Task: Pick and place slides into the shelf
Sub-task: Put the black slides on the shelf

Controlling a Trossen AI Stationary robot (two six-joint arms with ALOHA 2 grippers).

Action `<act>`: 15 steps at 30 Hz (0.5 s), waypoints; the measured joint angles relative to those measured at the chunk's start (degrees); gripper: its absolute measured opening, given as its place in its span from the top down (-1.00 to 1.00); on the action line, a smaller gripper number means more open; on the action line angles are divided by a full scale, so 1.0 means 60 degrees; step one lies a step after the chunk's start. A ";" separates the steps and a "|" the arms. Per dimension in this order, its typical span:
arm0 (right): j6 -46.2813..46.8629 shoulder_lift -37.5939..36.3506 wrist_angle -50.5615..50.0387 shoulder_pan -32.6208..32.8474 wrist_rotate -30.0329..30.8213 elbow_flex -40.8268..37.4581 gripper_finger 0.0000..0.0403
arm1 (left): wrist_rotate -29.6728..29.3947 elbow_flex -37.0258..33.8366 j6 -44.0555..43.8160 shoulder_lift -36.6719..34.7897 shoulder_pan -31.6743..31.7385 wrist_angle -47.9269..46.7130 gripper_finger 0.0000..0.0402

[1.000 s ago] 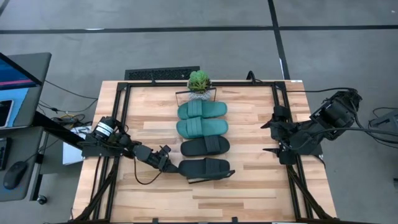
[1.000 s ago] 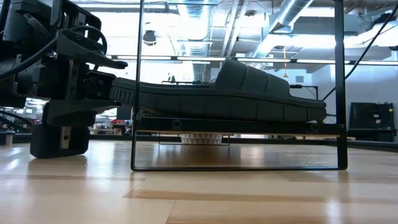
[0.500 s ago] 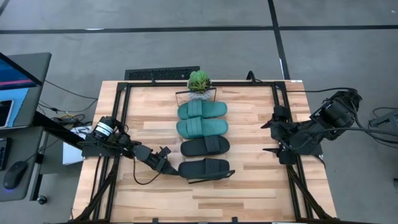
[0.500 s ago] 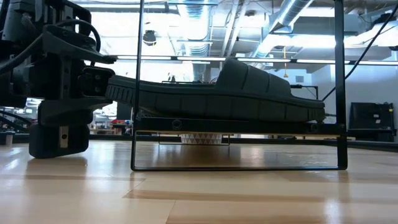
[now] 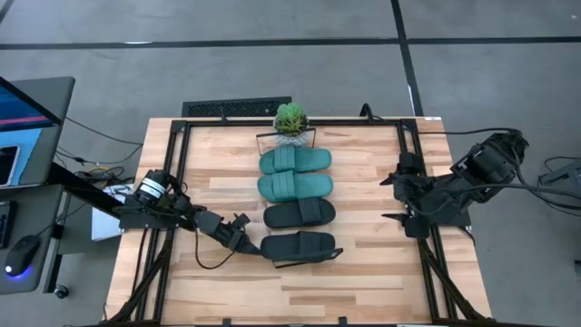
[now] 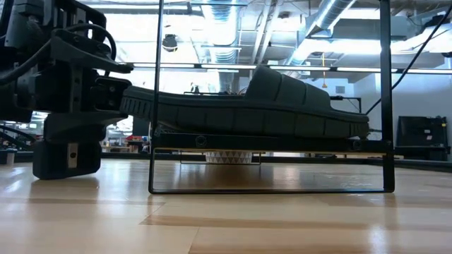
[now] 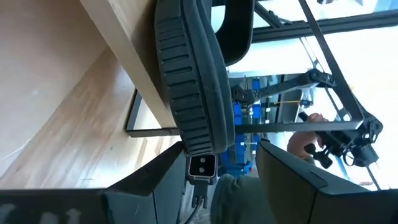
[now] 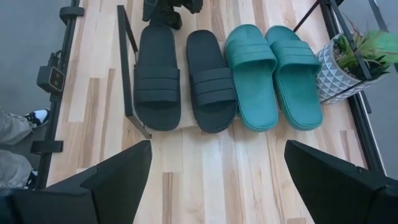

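Four slides, two teal [image 5: 295, 173] and two black [image 5: 300, 230], lie side by side on the shelf [image 6: 268, 143], the left gripper [image 5: 243, 234] spread open, empty, at the nearest black slide's [image 5: 300, 246] end, the right gripper [image 5: 397, 198] open, well apart.

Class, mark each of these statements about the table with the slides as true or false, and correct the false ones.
1. Four slides lie side by side in a row. True: two teal slides and two black slides.
2. The right hand holds a teal slide. False: it is open and empty, at the table's right edge.
3. A potted plant stands beside the end black slide. False: it stands next to the end teal slide.
4. The left hand is at the end of the outermost black slide. True.
5. The left hand is shut. False: its fingers are open.
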 joint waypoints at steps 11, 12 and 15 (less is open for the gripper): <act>0.0002 -0.0002 0.0000 -0.0002 -0.0002 -0.0002 -0.78 | 0.0165 -0.0004 -0.0234 0.0000 0.0004 -0.0004 0.09; 0.0002 -0.0002 0.0000 -0.0002 -0.0002 -0.0002 -0.78 | 0.0200 -0.0004 -0.0234 0.0000 0.0004 -0.0007 0.09; 0.0006 -0.0001 0.0000 -0.0002 -0.0002 -0.0002 -0.78 | 0.0307 -0.0004 -0.0234 -0.0003 0.0004 -0.0007 0.09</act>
